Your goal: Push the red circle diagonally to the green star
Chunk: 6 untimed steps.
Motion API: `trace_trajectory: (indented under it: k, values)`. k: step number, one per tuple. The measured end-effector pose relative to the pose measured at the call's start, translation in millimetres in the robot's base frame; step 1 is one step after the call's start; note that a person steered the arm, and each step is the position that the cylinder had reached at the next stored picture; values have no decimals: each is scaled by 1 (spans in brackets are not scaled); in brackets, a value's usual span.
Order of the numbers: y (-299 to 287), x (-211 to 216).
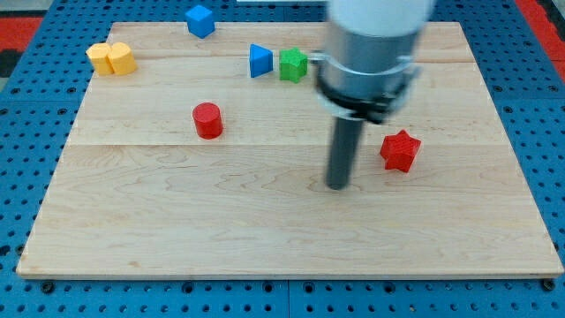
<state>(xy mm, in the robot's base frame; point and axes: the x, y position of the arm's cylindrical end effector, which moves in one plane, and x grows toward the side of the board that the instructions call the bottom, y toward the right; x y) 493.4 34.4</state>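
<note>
The red circle (pixel 207 120), a short red cylinder, stands left of the board's middle. The only green block (pixel 293 64) in view sits near the view's top centre; it looks blocky and I cannot make out a star shape. My tip (pixel 336 185) rests on the wooden board (pixel 177 221), well to the right of and below the red circle, touching no block. The arm's grey and white body (pixel 366 62) hides part of the board at the upper right.
A red star (pixel 400 150) lies just right of my tip. A blue wedge-like block (pixel 259 61) sits just off the green block's left side. A blue cube (pixel 200 19) sits at the top edge. Two yellow blocks (pixel 110 58) sit at the top left.
</note>
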Motion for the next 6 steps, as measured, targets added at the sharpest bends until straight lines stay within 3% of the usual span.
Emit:
trace_trajectory:
  k: [2, 3, 5, 6]
  values:
    - [-174, -78]
    - [-198, -87]
    - [-230, -161]
    - [-170, -121]
